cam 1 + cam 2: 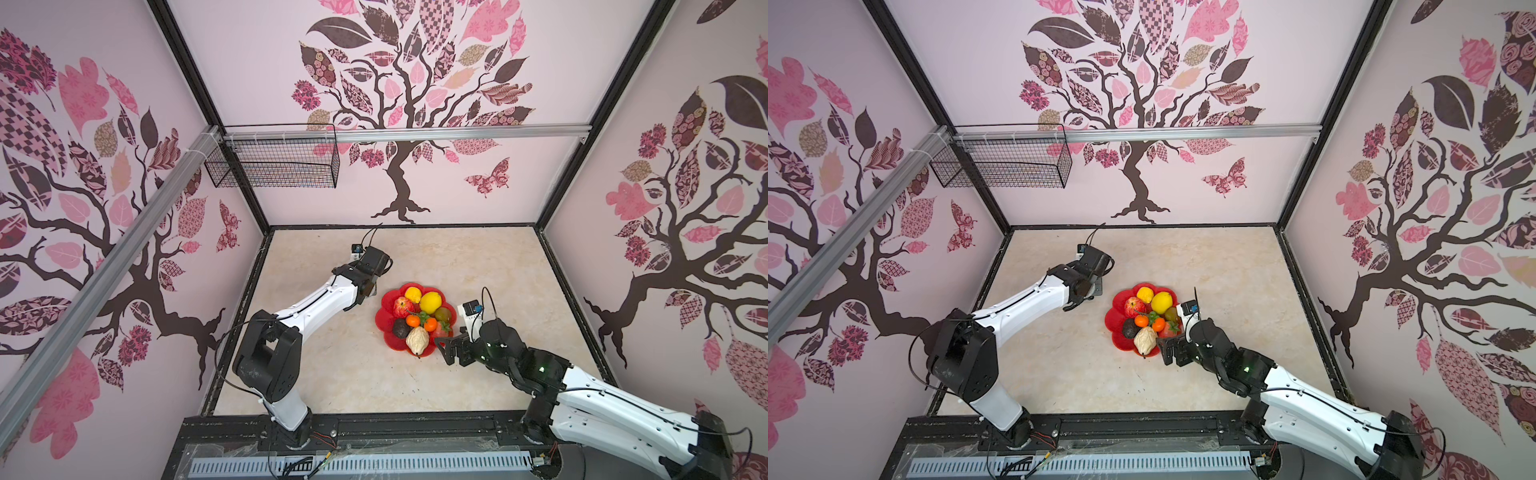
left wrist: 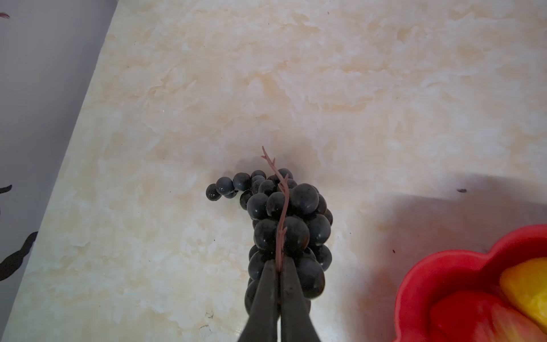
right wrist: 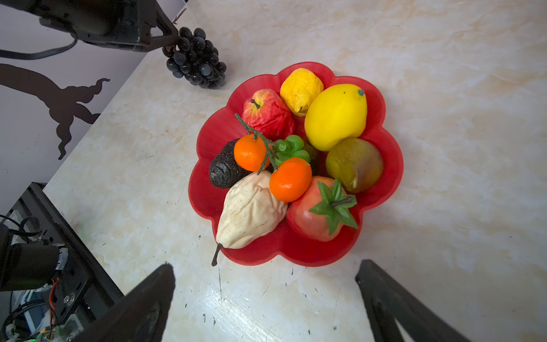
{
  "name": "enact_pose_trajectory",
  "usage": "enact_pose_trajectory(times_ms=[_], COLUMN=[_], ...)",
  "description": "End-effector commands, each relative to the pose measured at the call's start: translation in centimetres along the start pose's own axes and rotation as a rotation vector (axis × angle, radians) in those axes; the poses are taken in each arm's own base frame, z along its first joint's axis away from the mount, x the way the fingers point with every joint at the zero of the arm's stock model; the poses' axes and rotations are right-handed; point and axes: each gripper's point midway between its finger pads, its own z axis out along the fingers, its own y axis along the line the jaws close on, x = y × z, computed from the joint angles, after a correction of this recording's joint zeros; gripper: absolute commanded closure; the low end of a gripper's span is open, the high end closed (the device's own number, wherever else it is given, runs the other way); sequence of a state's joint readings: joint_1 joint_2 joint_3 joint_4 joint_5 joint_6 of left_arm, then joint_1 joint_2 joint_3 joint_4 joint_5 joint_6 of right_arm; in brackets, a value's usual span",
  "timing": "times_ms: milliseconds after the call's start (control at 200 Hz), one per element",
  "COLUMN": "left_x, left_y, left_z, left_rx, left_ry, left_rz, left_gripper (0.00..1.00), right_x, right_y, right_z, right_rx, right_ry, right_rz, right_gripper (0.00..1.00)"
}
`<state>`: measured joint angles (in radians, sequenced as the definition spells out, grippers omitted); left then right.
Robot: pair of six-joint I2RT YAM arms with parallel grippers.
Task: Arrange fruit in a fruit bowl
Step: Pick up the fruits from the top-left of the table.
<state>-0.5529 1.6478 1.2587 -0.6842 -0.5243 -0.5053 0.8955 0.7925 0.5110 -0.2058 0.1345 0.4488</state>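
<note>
The cream, marble-patterned tabletop (image 1: 340, 374) carries one thing. The red flower-shaped fruit bowl (image 3: 204, 192) sits near its middle. A black grape bunch (image 3: 195, 62) hangs from the shut left gripper just beside the bowl, clear of its rim.

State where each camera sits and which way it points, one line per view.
Top views: high above the arm bases, looking down on the table; left arm and right arm show.
Left wrist: on the left arm, looking along the shut left gripper at the grape bunch it pinches.
Right wrist: on the right arm, looking past the open right gripper down at the bowl.
Shared: both wrist views show bowl and grape bunch.
</note>
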Motion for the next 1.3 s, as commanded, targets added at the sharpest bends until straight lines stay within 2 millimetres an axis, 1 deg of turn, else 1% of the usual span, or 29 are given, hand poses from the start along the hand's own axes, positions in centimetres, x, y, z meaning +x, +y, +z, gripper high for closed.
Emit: enact_pose_trajectory(times_ms=[0,110,220,495,600,725,870,1100,1181,1296], left_x=[-0.6,-1.4,-2.0,-4.0,-4.7,-5.1,-4.4,-2.2,-1.6,-0.6], left_y=[-0.1,0.4,0.7,0.6,0.6,0.5,-0.1,-0.2,-0.6,-1.6], left_z=[-1.8,-3.9,-5.4,-8.9,-10.3,-12.5,-14.8,-18.0,-19.2,-19.9], left_rx=[0.062,0.059,0.09,0.178,0.193,0.169,0.191,0.244,0.279,0.356], left_ry=[-0.05,-0.113,-0.151,-0.211,-0.236,-0.286,-0.305,-0.279,-0.28,-0.24], left_rz=[-0.033,-0.029,-0.048,-0.055,-0.046,0.006,0.049,0.068,0.078,0.082], left_gripper=[1.0,1.0,1.0,1.0,1.0,1.0,1.0,1.0,1.0,1.0], right_x=[-0.5,-0.6,-0.6,-0.6,-0.5,-0.6,-0.8,-1.1,-1.2,-1.3], right_y=[0.3,0.4,0.4,0.5,0.4,0.4,0.4,0.2,0.2,0.3], right_z=[-0.3,-0.2,-0.1,0.0,0.0,-0.1,-0.2,-0.3,-0.3,-0.3], right_rx=[-0.002,-0.001,-0.002,-0.004,0.0,0.001,0.005,0.018,0.019,0.021], right_ry=[-0.002,-0.004,-0.003,0.004,0.004,0.0,-0.003,-0.008,-0.009,-0.011], right_rz=[-0.004,-0.003,0.0,0.001,0.001,0.001,0.0,-0.012,-0.012,-0.009], right_gripper=[0.0,0.0,0.0,0.0,0.0,0.0,0.0,0.01,0.0,0.0])
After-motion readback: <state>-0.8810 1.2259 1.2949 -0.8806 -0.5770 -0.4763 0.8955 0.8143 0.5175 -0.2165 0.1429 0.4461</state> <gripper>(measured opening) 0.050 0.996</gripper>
